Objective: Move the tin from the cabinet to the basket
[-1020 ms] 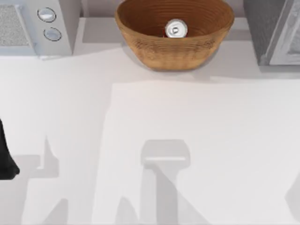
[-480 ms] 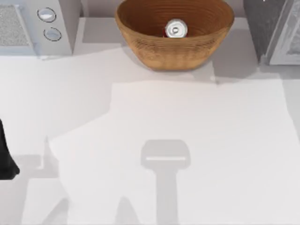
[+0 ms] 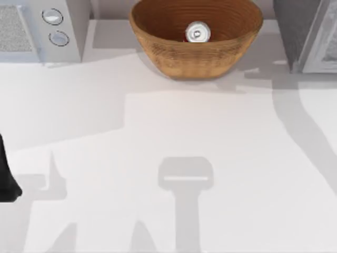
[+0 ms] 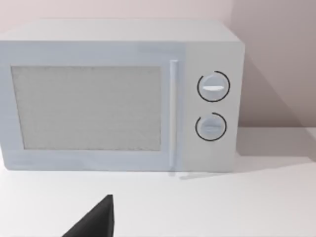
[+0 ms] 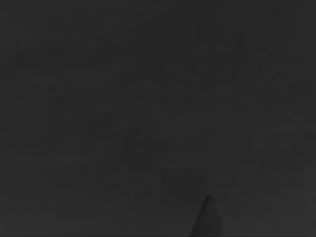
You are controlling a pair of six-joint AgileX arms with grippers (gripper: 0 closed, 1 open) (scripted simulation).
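The tin (image 3: 197, 32), a small round can with a shiny silver top, rests inside the brown wicker basket (image 3: 158, 50) at the back middle of the table. The grey cabinet (image 3: 295, 31) stands at the back right. My left arm (image 3: 6, 182) is parked at the table's left edge, far from the basket. A dark wedge of my left gripper (image 4: 96, 224) points toward the microwave. The right wrist view is dark.
A white microwave (image 3: 31, 31) with two round dials (image 4: 213, 87) stands at the back left, its door shut. Grey shadows lie across the white table (image 3: 174, 132), one long band running down from the cabinet on the right.
The tin and basket have not moved. Shadows on the right of the table have shifted, and a long band now runs down from the cabinet. The left arm stays still.
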